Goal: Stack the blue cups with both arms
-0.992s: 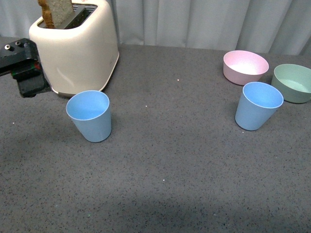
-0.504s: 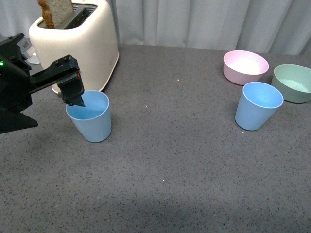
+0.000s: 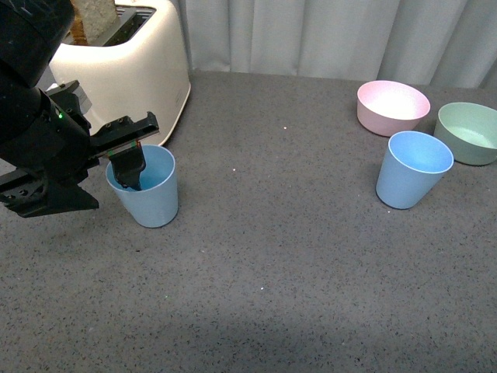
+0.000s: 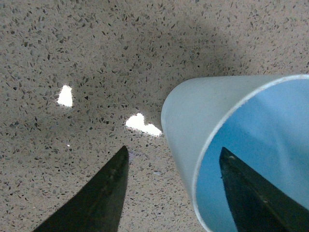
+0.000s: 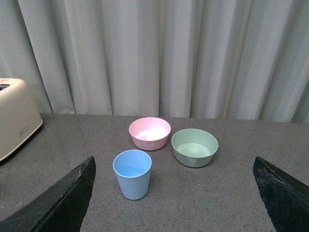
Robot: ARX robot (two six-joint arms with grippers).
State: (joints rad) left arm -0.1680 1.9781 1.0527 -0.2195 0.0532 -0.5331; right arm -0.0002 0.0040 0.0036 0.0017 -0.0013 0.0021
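Observation:
Two light blue cups stand upright on the grey speckled table. The left cup (image 3: 149, 193) is in front of the toaster, and my left gripper (image 3: 120, 180) is open over its near rim. In the left wrist view this gripper (image 4: 174, 149) straddles the cup's wall (image 4: 193, 125): one finger hangs inside the cup and the other outside it, neither pressing on it. The right cup (image 3: 412, 169) stands free near the bowls. In the right wrist view my right gripper (image 5: 174, 162) is wide open, well back from that cup (image 5: 132, 174). The right arm does not show in the front view.
A cream toaster (image 3: 132, 74) with a bread slice (image 3: 93, 17) stands just behind the left cup. A pink bowl (image 3: 392, 107) and a green bowl (image 3: 468, 132) sit behind and to the right of the right cup. A grey curtain closes off the back.
My left arm has swung in from the left edge and come down on the left cup, putting one finger inside its rim. The cups and bowls have not moved.

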